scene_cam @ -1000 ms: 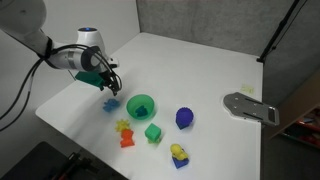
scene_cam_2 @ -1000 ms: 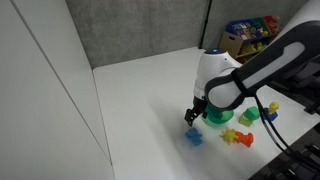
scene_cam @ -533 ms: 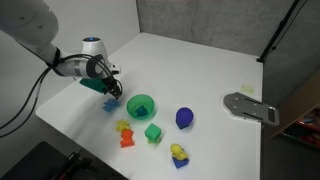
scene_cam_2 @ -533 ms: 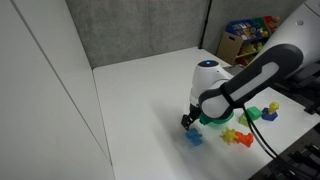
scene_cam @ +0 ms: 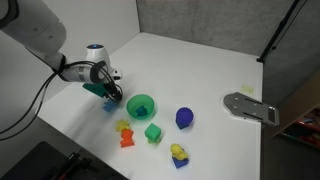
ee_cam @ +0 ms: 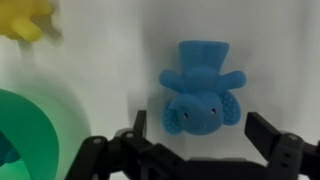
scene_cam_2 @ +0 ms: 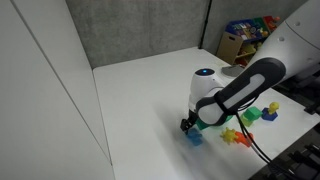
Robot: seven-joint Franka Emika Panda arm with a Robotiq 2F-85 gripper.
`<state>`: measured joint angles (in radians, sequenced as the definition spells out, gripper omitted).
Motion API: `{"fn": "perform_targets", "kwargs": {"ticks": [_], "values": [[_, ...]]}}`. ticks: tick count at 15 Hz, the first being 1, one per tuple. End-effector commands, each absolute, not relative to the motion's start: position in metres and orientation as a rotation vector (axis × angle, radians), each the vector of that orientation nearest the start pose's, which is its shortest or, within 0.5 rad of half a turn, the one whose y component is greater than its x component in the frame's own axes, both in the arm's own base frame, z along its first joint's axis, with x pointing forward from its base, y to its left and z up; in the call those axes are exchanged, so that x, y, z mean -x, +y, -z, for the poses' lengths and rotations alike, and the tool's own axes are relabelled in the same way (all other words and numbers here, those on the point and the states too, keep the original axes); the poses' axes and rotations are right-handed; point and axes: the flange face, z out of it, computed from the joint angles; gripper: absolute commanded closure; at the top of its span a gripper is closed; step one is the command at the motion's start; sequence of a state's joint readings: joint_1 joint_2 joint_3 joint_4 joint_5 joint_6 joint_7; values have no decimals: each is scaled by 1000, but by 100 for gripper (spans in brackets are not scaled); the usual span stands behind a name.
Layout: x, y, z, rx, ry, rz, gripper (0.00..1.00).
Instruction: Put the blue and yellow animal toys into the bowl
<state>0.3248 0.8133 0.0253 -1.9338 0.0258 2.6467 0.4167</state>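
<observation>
The light blue animal toy [ee_cam: 203,90] lies flat on the white table, between and just ahead of my open gripper's fingers [ee_cam: 203,130]. In both exterior views the gripper [scene_cam: 107,93] [scene_cam_2: 188,124] hangs low over this toy [scene_cam: 109,104] [scene_cam_2: 194,138]. The yellow animal toy [ee_cam: 25,18] lies at the wrist view's top left, and by a red toy in an exterior view [scene_cam: 124,126]. The green bowl [scene_cam: 141,105] [ee_cam: 35,135] stands right beside the blue toy; it also shows behind the gripper in an exterior view [scene_cam_2: 213,120].
A red toy [scene_cam: 128,140], a green cube [scene_cam: 153,132], a dark blue lump [scene_cam: 184,118] and a blue-and-yellow toy [scene_cam: 179,154] lie near the bowl. A grey metal plate [scene_cam: 250,108] lies far off. The table's edge runs close in front of the toys.
The gripper has come down toward the table, over the light blue toy, and stays open. The toys and bowl have not moved.
</observation>
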Motion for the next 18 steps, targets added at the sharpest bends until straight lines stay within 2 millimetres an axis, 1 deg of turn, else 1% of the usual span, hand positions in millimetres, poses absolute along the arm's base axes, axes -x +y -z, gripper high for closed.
{"fn": "perform_targets", "kwargs": {"ticks": [1, 3, 4, 5, 8, 10, 11, 12, 13, 14, 16, 18], "values": [[-555, 206, -46, 3149, 231, -189, 0], [-554, 207, -43, 3145, 242, -207, 0], [-554, 208, -42, 3145, 242, -208, 25], [-554, 209, -42, 3144, 238, -209, 26], [-555, 209, -43, 3141, 235, -209, 51], [-556, 209, -47, 3140, 233, -207, 65], [-557, 208, -50, 3140, 231, -204, 66], [-559, 208, -55, 3136, 231, -198, 69], [-560, 209, -59, 3131, 228, -190, 77], [-561, 209, -62, 3126, 226, -183, 80], [-564, 210, -69, 3117, 225, -170, 84], [-567, 210, -82, 3103, 229, -149, 87]]}}
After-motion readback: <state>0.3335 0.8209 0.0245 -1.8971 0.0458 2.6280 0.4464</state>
